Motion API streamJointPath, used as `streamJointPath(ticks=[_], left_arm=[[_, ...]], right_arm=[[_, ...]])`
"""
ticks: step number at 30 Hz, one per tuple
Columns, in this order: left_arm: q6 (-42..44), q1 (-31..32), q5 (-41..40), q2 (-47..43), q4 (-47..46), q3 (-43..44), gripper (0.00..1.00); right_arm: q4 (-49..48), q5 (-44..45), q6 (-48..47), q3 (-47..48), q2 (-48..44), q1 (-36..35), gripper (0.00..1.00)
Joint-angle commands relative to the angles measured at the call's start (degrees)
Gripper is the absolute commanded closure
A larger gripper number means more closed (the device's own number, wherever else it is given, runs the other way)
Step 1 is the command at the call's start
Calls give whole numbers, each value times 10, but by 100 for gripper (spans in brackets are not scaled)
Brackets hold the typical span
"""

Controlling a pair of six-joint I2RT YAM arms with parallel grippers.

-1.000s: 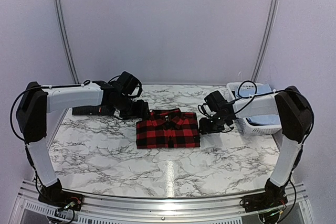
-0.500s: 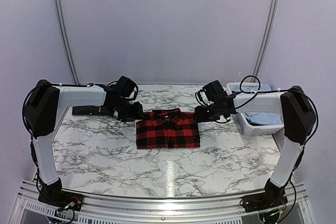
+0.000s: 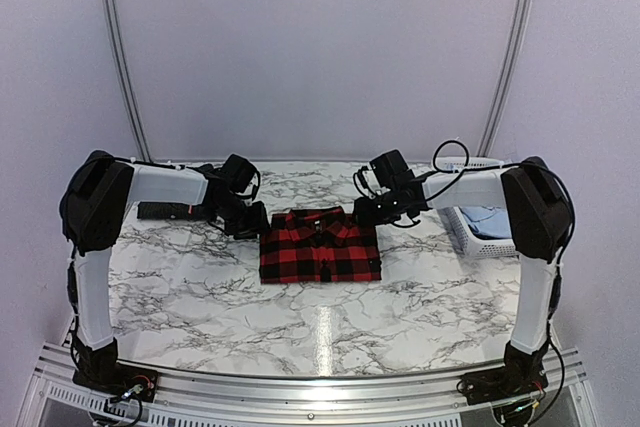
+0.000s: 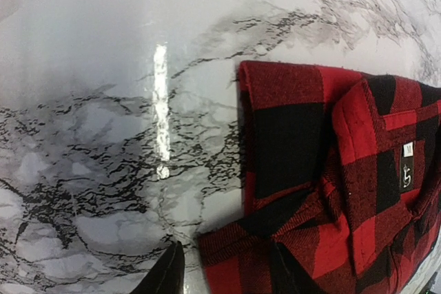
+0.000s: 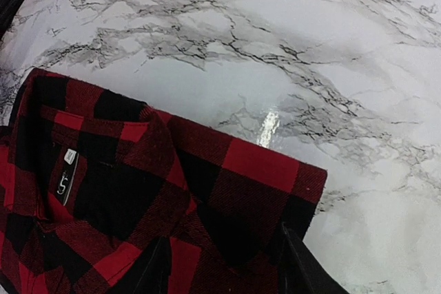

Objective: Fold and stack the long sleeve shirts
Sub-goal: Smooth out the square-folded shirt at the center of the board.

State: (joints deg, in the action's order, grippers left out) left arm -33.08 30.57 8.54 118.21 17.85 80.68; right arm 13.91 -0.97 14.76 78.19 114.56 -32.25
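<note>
A white marble-patterned tabletop with grey veins (image 3: 200, 287) stands before plain pale walls. Near its middle, toward the rear, lies the red-and-black buffalo plaid shirt (image 3: 320, 247), folded into a neat flat rectangle with its collar toward the far edge. The collar lies spread, and inside it sits a small black label (image 4: 406, 169) with a white size tab.

The left gripper (image 4: 224, 266) sits at the shirt's rear left corner. Its 2 fingers (image 4: 169, 273) stand apart on either side of that corner, with a strip of bare marble between the outer finger and the cloth edge. The right gripper (image 5: 222, 256) is at the rear right corner, its jaws likewise parted. 1 finger is over the plaid and the other at the hem, and the cloth between them lies flat and unpinched.

A dark charcoal shirt (image 3: 160, 210) lies flat at the left rear, behind the left arm. A white slotted plastic basket (image 3: 470, 235) holding light blue fabric (image 3: 490, 219) stands at the right edge.
</note>
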Motion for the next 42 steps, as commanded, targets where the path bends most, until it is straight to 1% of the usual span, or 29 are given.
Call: streamJointPath(ticks=[1, 4, 7, 9, 15, 25, 34, 42], left_arm=[[-8, 1, 24, 16, -22, 12, 60], [-8, 1, 28, 16, -24, 12, 66], [-6, 1, 29, 14, -24, 13, 73], [-6, 1, 32, 14, -25, 14, 77], [-6, 1, 36, 12, -27, 14, 84], [-6, 2, 42, 8, -31, 13, 89], [-5, 2, 50, 10, -33, 16, 93], [-6, 2, 53, 13, -33, 18, 93]], right_arm=[[-14, -9, -11, 39, 10, -7, 52], [4, 6, -8, 45, 16, -7, 53], [17, 42, -5, 37, 12, -6, 54], [17, 45, -5, 29, 8, -6, 56], [18, 32, -2, 15, 7, -6, 62], [15, 16, 9, 1, 10, -8, 70], [19, 21, 21, 4, 21, -8, 72], [27, 30, 30, 5, 29, -10, 72]])
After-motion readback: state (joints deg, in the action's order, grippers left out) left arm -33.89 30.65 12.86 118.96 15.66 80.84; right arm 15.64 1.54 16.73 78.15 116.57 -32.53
